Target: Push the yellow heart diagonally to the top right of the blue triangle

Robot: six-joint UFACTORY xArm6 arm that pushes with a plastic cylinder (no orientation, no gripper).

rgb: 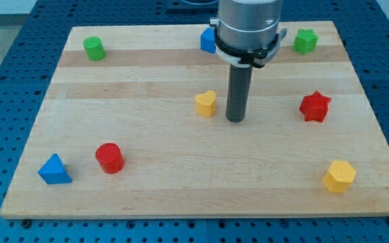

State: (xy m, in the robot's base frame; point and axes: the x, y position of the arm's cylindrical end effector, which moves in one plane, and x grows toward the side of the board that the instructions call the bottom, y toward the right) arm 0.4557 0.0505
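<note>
The yellow heart [206,103] lies near the board's middle. The blue triangle [53,170] lies at the view's lower left. My tip [234,119] rests on the board just right of the yellow heart, a small gap away and slightly lower in the view. The heart is far to the upper right of the triangle.
A red cylinder [109,158] lies just right of the blue triangle. A green block [94,48] is at top left, a blue block [209,41] at top middle partly behind the arm, a green block [305,41] at top right, a red star [315,106] at right, a yellow hexagon [339,177] at lower right.
</note>
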